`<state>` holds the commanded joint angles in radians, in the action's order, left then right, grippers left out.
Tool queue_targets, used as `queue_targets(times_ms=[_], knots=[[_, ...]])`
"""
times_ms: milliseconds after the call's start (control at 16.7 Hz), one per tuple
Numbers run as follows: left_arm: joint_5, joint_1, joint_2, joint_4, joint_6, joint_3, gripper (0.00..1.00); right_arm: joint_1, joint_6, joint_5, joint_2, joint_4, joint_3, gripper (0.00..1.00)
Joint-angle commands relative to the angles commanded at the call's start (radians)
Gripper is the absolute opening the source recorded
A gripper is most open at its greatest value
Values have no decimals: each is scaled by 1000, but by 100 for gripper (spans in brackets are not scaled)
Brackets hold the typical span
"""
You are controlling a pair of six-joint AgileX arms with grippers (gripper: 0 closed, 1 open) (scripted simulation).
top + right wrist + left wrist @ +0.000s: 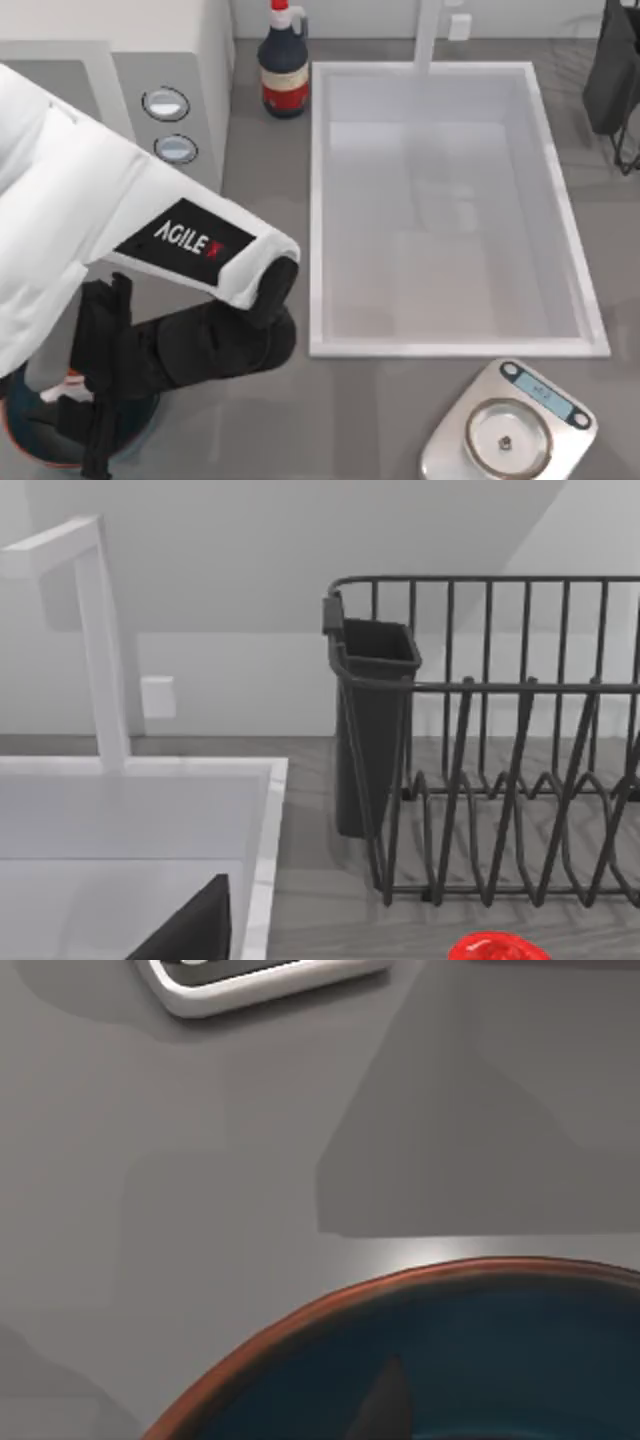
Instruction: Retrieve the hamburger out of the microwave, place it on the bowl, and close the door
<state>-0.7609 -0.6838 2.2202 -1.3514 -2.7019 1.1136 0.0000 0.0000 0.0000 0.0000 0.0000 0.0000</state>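
Observation:
My left gripper (98, 445) hangs low over the dark teal bowl (22, 440) at the table's front left corner, black wrist and fingers covering most of it. Small white and orange patches of the hamburger (58, 384) peek out beside the wrist, above the bowl; I cannot tell whether it is gripped or resting. In the left wrist view the bowl's reddish rim (330, 1305) curves close below the camera. The microwave (195, 60) with two round knobs stands at the back left. A white-framed corner with a dark window (260, 980), apparently the door, lies beyond the bowl. A dark wedge of my right gripper (190, 930) shows over the sink.
A white sink basin (450, 340) with a faucet (100, 640) takes up the middle and right. A dark sauce bottle (283, 70) stands behind it on the left. A silver kitchen scale (510, 425) sits front right. A black dish rack (500, 760) and a red object (495, 948) are at the far right.

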Motion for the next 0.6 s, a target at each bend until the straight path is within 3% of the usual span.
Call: queue_targets(times_ms=[540, 600], knots=[[0, 0, 0, 0, 0, 0, 98, 0, 0, 0, 0, 0, 0, 100], [0, 0, 0, 0, 0, 0, 100, 0, 0, 0, 0, 0, 0, 100]])
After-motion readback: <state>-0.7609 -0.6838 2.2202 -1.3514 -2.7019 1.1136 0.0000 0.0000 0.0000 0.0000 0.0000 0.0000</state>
